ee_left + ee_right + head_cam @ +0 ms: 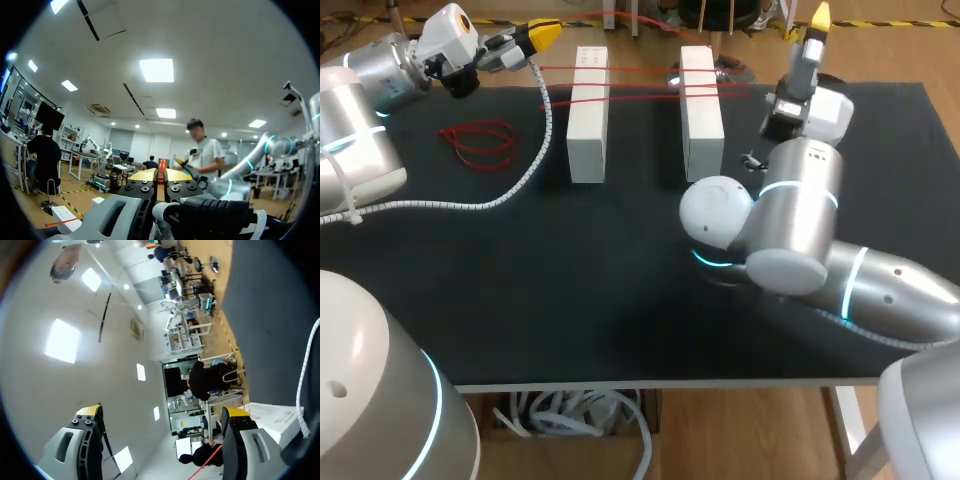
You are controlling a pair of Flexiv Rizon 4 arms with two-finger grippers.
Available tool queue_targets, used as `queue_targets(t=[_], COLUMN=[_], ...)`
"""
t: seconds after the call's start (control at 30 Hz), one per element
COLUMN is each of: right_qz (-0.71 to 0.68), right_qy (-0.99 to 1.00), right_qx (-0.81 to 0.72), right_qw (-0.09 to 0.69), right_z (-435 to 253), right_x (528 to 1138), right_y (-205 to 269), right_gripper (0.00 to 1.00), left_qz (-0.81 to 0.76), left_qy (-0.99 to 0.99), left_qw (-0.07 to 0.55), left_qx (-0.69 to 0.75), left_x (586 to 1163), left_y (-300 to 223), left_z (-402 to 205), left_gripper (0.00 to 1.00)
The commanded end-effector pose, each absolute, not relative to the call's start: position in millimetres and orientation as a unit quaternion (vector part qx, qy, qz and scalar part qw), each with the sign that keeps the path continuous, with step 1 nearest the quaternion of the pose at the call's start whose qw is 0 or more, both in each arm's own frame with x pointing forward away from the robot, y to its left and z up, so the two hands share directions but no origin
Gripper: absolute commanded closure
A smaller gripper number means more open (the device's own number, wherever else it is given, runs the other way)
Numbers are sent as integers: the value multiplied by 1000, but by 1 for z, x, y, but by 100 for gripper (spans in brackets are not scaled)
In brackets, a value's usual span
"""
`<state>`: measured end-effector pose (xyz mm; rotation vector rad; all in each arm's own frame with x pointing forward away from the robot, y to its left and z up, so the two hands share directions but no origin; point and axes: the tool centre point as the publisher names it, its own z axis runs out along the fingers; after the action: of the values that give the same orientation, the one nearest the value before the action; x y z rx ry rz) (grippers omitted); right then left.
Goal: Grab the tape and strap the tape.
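Note:
Two white blocks [588,115] [702,110] stand side by side at the back of the black table. Red tape [640,85] runs across both in several thin lines. A loose bundle of red tape [478,143] lies to their left. My left gripper [544,35] hovers by the left block's far end, its yellow tips together on a thin red strand that arcs away rightward. In the left wrist view the left gripper [157,175] has its tips pressed together. My right gripper [817,18] points about level toward the back, to the right of the right block. In the right wrist view the right gripper [162,412] is wide open and empty.
A white ribbed cable [520,180] from my left arm curves over the table beside the left block. My right arm's thick elbow [790,220] hangs over the table's right middle. Beside the right gripper, the right wrist view shows a white block [272,420].

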<state>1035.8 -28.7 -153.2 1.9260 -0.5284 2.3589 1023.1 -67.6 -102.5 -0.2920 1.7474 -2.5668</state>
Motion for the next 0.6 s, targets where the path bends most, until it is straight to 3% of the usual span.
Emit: queue_targets(t=[0.03,0.6], right_qz=[734,713], right_qy=[-210,-225], right_qx=[643,663], right_qw=[53,36], right_z=[-157,-171], right_x=[1026,1024], right_y=[-18,-10], right_gripper=[0,0], left_qz=[-823,-823], left_qy=[560,560], left_qw=[12,12], left_qx=[-94,-94], left_x=[1023,1023], left_y=[-68,-68], left_z=[-103,-103], left_gripper=[100,100])
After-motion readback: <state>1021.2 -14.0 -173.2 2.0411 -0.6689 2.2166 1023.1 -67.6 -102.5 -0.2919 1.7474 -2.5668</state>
